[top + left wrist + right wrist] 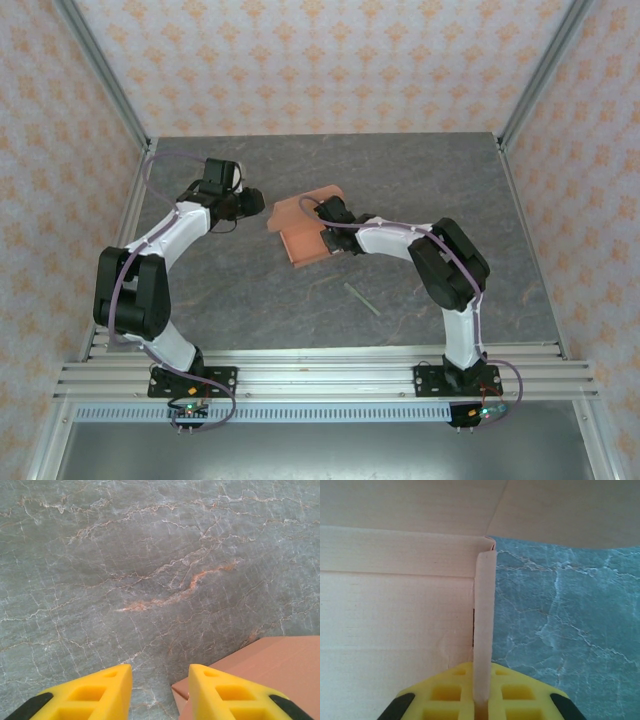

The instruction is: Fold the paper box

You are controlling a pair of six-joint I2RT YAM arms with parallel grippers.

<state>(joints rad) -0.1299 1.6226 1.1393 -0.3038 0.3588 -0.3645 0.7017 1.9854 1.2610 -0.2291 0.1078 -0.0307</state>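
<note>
One salmon-orange paper box (296,240) — part-formed, wall in right tool (481,702)

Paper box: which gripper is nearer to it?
Right. The right gripper is shut on a flap of the paper box; the left gripper stands open just off one corner, holding nothing.

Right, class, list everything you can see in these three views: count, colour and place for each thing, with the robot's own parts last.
paper box: one, salmon-orange, partly folded, mid-table between the two arms.
stick: one, thin and greenish, flat on the table, nearer the arm bases than the box.
table: one, grey marbled, under everything.
walls: pale with an orange pattern, around the table.
left hand: one, yellow fingers, open, beside a corner of the box.
right hand: one, yellow fingers, shut on an upright wall of the box.
</note>
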